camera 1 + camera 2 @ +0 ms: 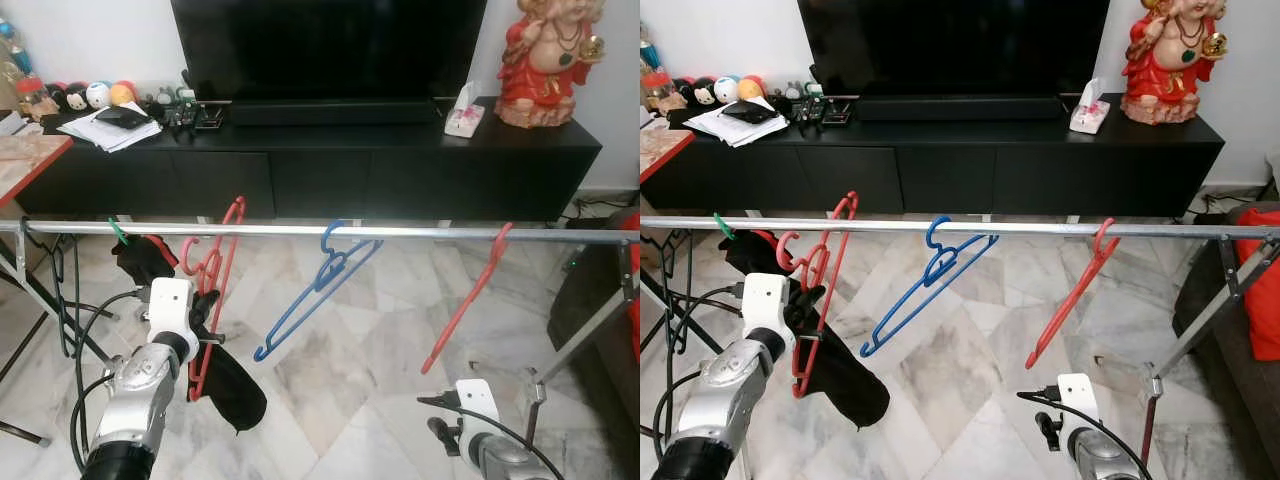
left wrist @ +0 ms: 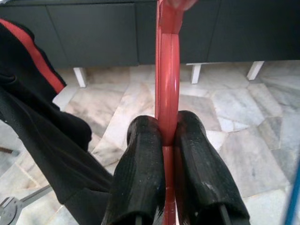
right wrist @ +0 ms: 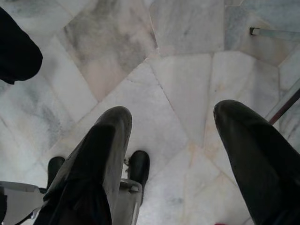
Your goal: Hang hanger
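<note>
A silver clothes rail (image 1: 400, 231) runs straight across the scene from nine o'clock to three o'clock, above a marble floor (image 1: 340, 380) and in front of a long black TV cabinet (image 1: 320, 165). The left gripper (image 2: 169, 140), at about eight o'clock in the left eye view, has its jaws pressed together on the upper part of a red hanger (image 1: 215, 290), pinching the flat red plastic between the two black fingers (image 2: 140, 173). That hanger stands nearly upright, its top up at the rail with its pink hook (image 1: 200, 262) just beside it; whether its hook sits over the rail cannot be told. A black garment with a red stripe (image 1: 225, 385) droops beside and below the gripper. Toward the middle of the rail a blue hanger (image 1: 320, 290) hangs tilted by its hook, and further toward three o'clock a second red hanger (image 1: 465, 300) hangs tilted as well. The right gripper (image 3: 173, 126) sits low at about five o'clock, its jaws spread wide over bare marble, holding nothing. On the cabinet stand a dark television (image 1: 325, 50), a red figurine (image 1: 545, 60), a tissue box (image 1: 465, 115) and some papers (image 1: 105, 130).
</note>
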### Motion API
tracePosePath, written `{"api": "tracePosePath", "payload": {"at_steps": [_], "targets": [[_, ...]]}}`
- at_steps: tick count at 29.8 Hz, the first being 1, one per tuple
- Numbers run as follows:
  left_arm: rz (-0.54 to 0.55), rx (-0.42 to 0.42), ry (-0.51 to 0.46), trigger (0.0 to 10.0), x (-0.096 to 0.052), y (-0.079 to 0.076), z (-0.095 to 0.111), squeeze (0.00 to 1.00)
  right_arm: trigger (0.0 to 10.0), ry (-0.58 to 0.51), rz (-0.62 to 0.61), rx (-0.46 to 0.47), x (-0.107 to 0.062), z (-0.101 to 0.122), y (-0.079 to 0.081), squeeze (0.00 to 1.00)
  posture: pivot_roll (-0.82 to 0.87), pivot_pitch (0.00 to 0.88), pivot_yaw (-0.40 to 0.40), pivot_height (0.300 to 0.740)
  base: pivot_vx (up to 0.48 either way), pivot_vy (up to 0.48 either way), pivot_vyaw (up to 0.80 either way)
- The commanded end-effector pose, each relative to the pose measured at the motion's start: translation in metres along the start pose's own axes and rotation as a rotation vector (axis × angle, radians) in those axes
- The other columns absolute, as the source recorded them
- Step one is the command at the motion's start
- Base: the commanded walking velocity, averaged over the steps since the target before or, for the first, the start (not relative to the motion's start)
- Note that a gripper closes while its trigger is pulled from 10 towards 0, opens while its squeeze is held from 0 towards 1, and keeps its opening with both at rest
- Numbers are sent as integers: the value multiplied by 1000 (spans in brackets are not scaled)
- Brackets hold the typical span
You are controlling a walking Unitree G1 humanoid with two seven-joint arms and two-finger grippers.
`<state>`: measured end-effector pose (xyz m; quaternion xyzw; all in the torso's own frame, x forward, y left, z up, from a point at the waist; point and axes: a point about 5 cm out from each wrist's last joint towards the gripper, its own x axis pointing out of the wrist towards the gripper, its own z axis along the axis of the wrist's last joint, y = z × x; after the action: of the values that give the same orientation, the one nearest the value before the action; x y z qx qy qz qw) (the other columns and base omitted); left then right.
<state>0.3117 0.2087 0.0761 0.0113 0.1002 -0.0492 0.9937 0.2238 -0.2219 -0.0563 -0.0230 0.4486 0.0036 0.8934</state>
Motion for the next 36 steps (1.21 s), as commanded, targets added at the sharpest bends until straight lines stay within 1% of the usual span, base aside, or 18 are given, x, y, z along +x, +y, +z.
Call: {"api": "tracePosePath", "payload": {"at_steps": [1,6,14,16,17,18,21,23,24,26,29,31,36], "targets": [[27,-7,4,10000,1,6,0,0,10000,-1,-5,9,0,0,0,0,-96,3,59,740,0,0,0],[40,-17,27,10000,1,9,-8,0,10000,2,-8,5,0,0,-1,0,-94,7,56,740,0,0,0],[38,-20,1,10000,5,9,-5,0,10000,-5,-9,10,0,0,-1,0,-97,9,61,740,0,0,0],[34,47,-12,10000,1,8,-7,0,10000,-6,-8,11,0,-1,0,0,-99,7,64,740,0,0,0],[34,47,-12,10000,1,8,-7,0,10000,-6,-8,11,0,-1,0,0,-99,7,64,740,0,0,0],[32,65,-15,10000,0,8,-7,0,10000,-6,-8,11,0,-1,0,0,-99,7,64,740,0,0,0],[34,62,-31,10000,-5,8,-10,0,10000,-6,-7,11,0,-1,0,0,-99,7,64,740,0,0,0],[50,80,-91,10000,-25,6,-15,0,10000,-6,-9,11,0,-1,0,0,-84,6,55,740,0,0,0],[50,80,-91,10000,-25,6,-15,0,10000,-6,-9,11,0,-1,0,0,-84,6,55,740,0,0,0],[61,104,-105,10000,-41,5,-22,0,10000,-6,-8,7,0,0,-1,0,-80,4,52,740,0,0,0],[71,107,-98,10000,-43,6,-24,0,10000,-7,-7,7,0,0,-1,0,-80,4,52,740,0,0,0],[109,95,-93,10000,-45,10,-29,0,10000,-7,-4,4,0,0,-1,0,-80,0,48,740,0,0,0],[118,91,-100,10000,-42,10,-26,0,10000,-5,-3,1,0,0,-1,0,-83,0,47,740,0,-305,0]]}}
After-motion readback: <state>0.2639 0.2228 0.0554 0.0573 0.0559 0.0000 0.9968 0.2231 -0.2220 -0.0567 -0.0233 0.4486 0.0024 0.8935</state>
